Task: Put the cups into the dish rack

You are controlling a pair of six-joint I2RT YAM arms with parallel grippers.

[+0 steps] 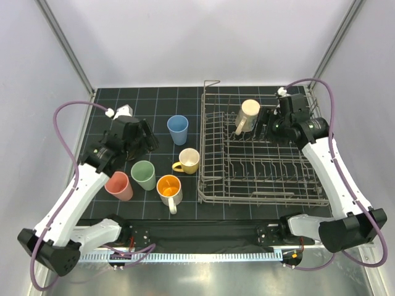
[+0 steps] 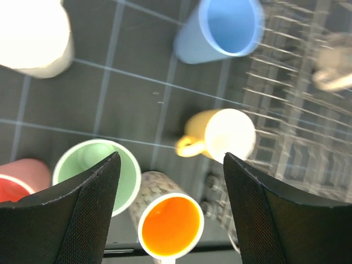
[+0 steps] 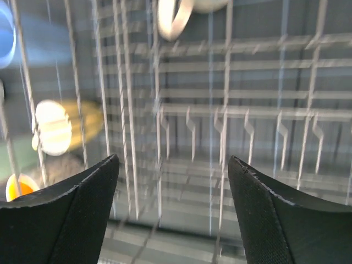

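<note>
The dish rack [image 1: 263, 200] along the tabletop's right edge is thin grey metal wire with a dull sheen. The cups [image 1: 178, 129] look like smooth plastic with a satin finish; the orange-lined mug [image 2: 170, 225] is glossy inside and speckled outside. The tabletop [image 1: 111, 102] is matt black, and the left gripper [image 2: 171, 159] has fingers [image 2: 82, 220] faced in rough, fine black mesh.
</note>
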